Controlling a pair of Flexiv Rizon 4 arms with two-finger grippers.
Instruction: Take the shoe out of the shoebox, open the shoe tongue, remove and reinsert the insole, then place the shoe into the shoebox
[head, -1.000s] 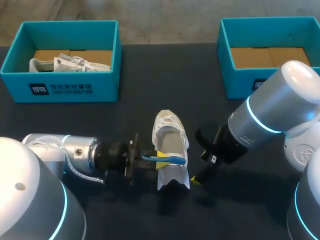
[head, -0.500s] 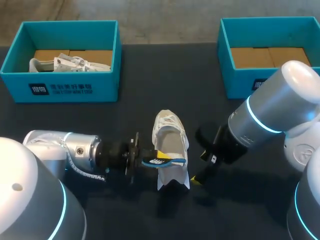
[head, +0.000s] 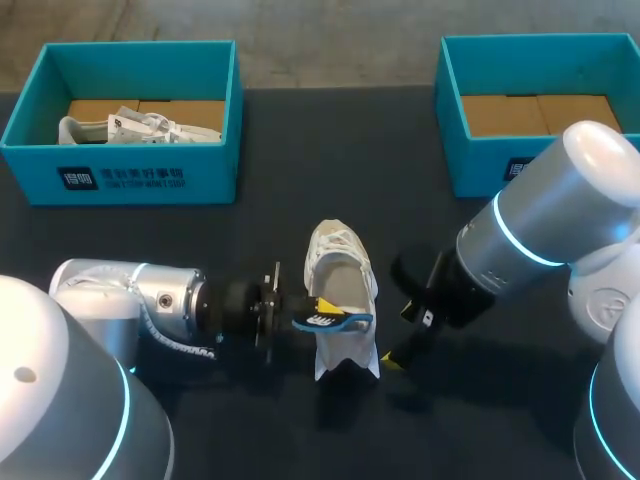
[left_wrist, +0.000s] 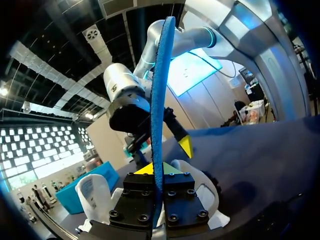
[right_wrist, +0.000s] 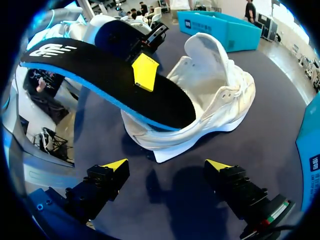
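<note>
A white shoe (head: 341, 262) lies on the dark table's middle, its tongue folded open. My left gripper (head: 316, 309) comes in from the left and is shut on a black insole with a blue edge (head: 335, 321), held above the shoe's heel end. In the left wrist view the insole (left_wrist: 159, 100) stands edge-on between my left gripper (left_wrist: 159, 170) fingers, with the shoe (left_wrist: 94, 192) below. In the right wrist view the insole (right_wrist: 110, 75) slants over the shoe (right_wrist: 215, 95), one end at its opening. My right gripper (right_wrist: 166, 165) stands open just short of the shoe; both its yellow fingertips show in the head view.
A teal shoebox (head: 40, 150) at the back left holds a second white shoe (head: 135, 127). Another teal shoebox (head: 455, 110) at the back right shows only its cardboard floor. My right arm (head: 540, 230) fills the right side of the table.
My left wrist has rolled and edged right, turning the insole from edge-on to showing its printed black face. The right arm and the shoe have kept still.
</note>
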